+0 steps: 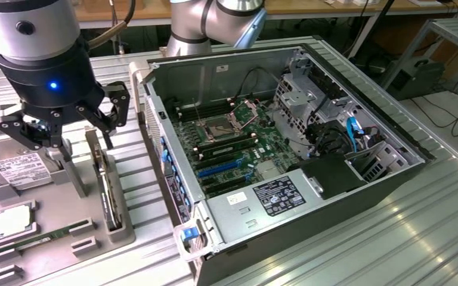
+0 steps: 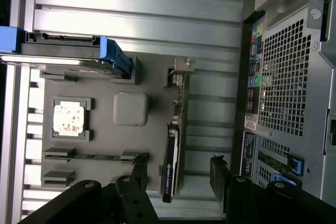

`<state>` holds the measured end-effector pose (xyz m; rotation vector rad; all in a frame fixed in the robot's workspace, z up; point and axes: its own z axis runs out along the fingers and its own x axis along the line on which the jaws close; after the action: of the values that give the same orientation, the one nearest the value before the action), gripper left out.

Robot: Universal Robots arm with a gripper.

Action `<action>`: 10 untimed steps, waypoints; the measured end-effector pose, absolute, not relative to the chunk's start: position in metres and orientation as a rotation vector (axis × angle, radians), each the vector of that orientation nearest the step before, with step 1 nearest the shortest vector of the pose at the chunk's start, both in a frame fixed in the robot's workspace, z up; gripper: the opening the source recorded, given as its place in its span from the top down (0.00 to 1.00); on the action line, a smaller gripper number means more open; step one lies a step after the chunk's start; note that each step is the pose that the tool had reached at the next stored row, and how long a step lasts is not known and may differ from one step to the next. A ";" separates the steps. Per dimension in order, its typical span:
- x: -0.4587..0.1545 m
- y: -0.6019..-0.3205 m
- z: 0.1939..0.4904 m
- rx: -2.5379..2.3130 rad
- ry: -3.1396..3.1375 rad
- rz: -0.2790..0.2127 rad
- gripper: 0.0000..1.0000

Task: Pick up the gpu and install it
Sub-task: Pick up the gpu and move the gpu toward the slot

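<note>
On the grey fixture tray point(image 1: 121, 238), toward the exterior view's left: gpu point(image 1: 105, 185), upright on its long edge in a slotted holder, black shroud and green board seen edge-on, well apart from the open computer case point(image 1: 293, 149). Just above the card: gripper point(image 1: 66, 136), opened wide, nothing held. From the wrist view: dark fingers point(image 2: 218, 174) flanking the card, one on each side, a clear gap on both sides, no contact visible. Beside the gpu on the same tray: hard drive point(image 1: 18, 167) with white label, square processor point(image 1: 14, 220) in a recess, thin green RAM stick point(image 1: 42, 241) standing on its long edge in slotted holders. Inside the case: motherboard point(image 1: 229, 149) exposed, with blue expansion slots point(image 1: 213, 170) toward the rear wall. Beneath everything: ribbed metal table point(image 1: 420, 238).
</note>
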<state>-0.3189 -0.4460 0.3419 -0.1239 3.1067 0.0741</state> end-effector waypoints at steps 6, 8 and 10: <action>-0.319 -0.448 0.334 -0.132 3.106 0.074 0.40; -0.319 -0.448 0.332 -0.139 3.106 0.074 0.40; -0.319 -0.448 0.329 -0.145 3.106 0.074 0.40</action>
<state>-0.3189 -0.4479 0.3292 -0.1451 3.1061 0.0744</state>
